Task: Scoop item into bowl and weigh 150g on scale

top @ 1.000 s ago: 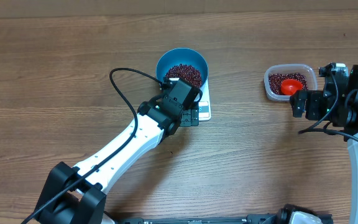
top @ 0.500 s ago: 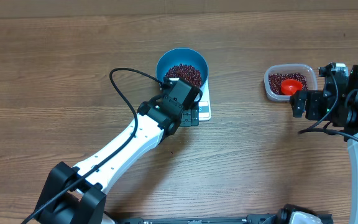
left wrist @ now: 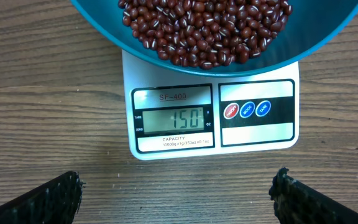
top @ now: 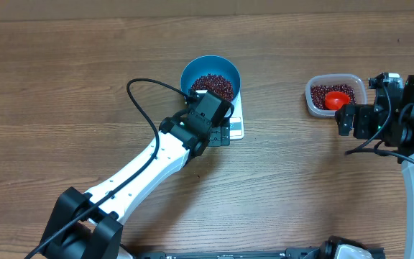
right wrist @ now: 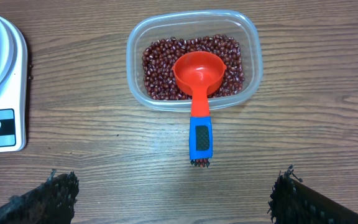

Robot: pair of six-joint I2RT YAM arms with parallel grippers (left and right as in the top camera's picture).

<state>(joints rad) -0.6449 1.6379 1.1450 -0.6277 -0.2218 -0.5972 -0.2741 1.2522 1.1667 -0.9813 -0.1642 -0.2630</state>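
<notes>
The blue bowl [top: 191, 72] stands on the white scale [top: 236, 122] and holds a heap of dark red beans [top: 213, 86]. In the left wrist view the beans [left wrist: 210, 31] fill the bowl [left wrist: 309, 34] at the top, and the scale [left wrist: 213, 118] shows 150 on its display. My left gripper [left wrist: 176, 186] hovers open just in front of the scale, nothing between its fingers. My right gripper [right wrist: 173, 186] is open over bare wood, a little short of the scoop's handle.
A clear plastic tub [right wrist: 253, 62] of more beans sits at the right. A red scoop with a blue handle [right wrist: 199, 93] rests in it, handle hanging over the near rim. The left arm's black cable [top: 146, 108] loops beside the bowl.
</notes>
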